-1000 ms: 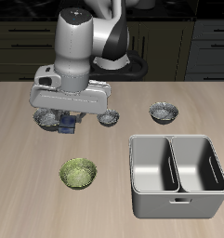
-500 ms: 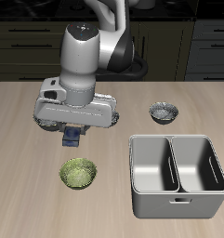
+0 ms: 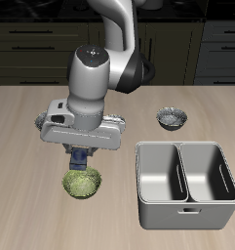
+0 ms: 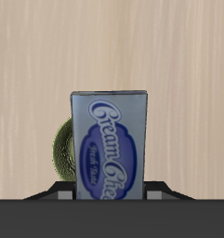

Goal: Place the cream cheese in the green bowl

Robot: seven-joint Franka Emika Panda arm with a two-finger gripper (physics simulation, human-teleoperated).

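Observation:
My gripper (image 3: 81,161) is shut on the cream cheese (image 3: 81,157), a small pale blue-grey box with a darker blue label, and holds it in the air just above the back rim of the green bowl (image 3: 83,182). The bowl is yellow-green with a leafy inside and sits near the table's front edge. In the wrist view the cream cheese (image 4: 110,144) fills the middle between the jaws, and only an edge of the green bowl (image 4: 62,152) shows from behind it. My arm hides the table right behind the bowl.
A steel double tray (image 3: 186,183) stands beside the green bowl, near the front edge. A grey metallic bowl (image 3: 171,118) sits farther back. Another grey bowl (image 3: 41,121) peeks out from behind my arm.
My gripper has carried the cream cheese from farther back on the table toward the front edge, and it now hangs over the green bowl's back rim.

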